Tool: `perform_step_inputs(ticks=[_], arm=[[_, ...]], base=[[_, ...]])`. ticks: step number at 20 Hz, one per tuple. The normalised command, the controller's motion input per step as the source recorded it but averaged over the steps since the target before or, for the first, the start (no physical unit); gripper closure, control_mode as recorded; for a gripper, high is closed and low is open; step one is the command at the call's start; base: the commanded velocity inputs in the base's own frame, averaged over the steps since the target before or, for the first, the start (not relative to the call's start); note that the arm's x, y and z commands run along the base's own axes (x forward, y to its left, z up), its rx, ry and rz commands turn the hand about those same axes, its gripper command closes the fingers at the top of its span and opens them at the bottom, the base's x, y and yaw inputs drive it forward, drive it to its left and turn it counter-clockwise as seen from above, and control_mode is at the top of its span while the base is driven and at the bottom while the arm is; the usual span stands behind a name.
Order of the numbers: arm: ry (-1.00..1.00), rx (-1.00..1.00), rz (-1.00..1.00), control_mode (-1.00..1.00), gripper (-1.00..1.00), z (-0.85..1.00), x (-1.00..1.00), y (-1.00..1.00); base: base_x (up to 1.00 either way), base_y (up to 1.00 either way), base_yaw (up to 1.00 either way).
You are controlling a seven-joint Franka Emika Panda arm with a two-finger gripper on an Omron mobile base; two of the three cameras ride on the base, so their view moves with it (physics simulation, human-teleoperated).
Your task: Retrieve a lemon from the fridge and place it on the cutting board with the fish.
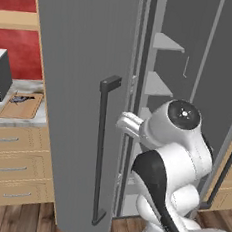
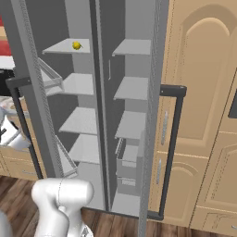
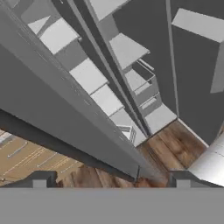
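Right base view shows the lemon (image 2: 76, 45) resting on the top left shelf (image 2: 65, 46) inside the open fridge (image 2: 132, 28), close to that shelf's front edge. Below it in the same column hang three more pale shelves, and a matching stack sits to the right of the fridge's centre divider. A clear door bin (image 2: 51, 78) juts from the left door just below the lemon's shelf.

In the hand view the pincer (image 3: 111, 179) stands released, its two dark fingertips (image 3: 40, 179) wide apart with nothing between them. It hangs just outside the fridge, by the edge of the left door (image 3: 57, 109), looking down past the lower shelves to the wooden floor (image 3: 170, 144). The lemon's shelf sits well apart from the pincer, higher up and deeper inside the fridge.

Left base view has the arm's white wrist (image 1: 129, 124) reaching past the door's edge, beside the dark bar handle (image 1: 101, 146). Left of the fridge, on the counter (image 1: 12, 120), lies the cutting board (image 1: 19, 109) with the fish (image 1: 20, 99) near its far end.
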Motion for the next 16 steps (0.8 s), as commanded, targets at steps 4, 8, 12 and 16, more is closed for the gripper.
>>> perform_step_inputs(ticks=[4,8,12,16], arm=[[0.02,0.68,0.09,-1.00,-1.00,-0.09,0.32,-0.76],[0.02,0.36,0.11,-1.00,-1.00,-0.47,0.96,-0.13],[-0.03,0.21,0.15,-1.00,-1.00,-0.32,0.84,0.00],[-0.01,0.10,0.09,-1.00,-1.00,-0.26,0.70,-0.11]], base=[[0.00,0.00,0.00],[0.00,0.00,0.00],[0.00,0.00,0.00],[0.00,0.00,0.00]])
